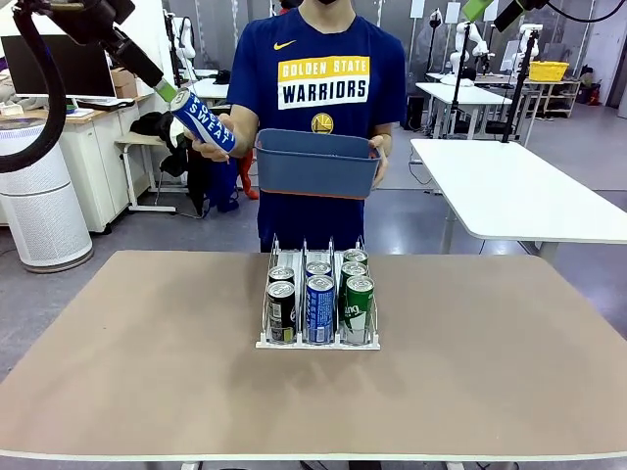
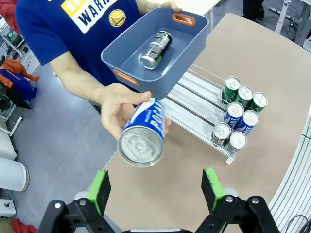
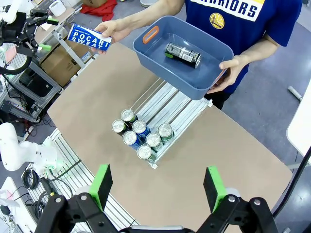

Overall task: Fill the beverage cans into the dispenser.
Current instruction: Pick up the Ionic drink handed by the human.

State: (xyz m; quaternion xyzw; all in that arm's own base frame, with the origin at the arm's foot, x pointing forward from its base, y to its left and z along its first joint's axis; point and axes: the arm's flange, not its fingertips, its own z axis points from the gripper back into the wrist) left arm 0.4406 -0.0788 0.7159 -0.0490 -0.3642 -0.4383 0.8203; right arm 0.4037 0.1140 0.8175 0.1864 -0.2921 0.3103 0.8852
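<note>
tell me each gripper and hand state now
left gripper: jaws open, empty
right gripper: jaws open, empty
person's one hand: holding blue can
person's other hand: holding blue-grey bin

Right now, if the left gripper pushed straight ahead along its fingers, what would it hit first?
Most likely the blue can that the person's hand holds out, its silver top facing the open left gripper. It sits just off the centre line between the fingers; how far ahead is unclear.
</note>
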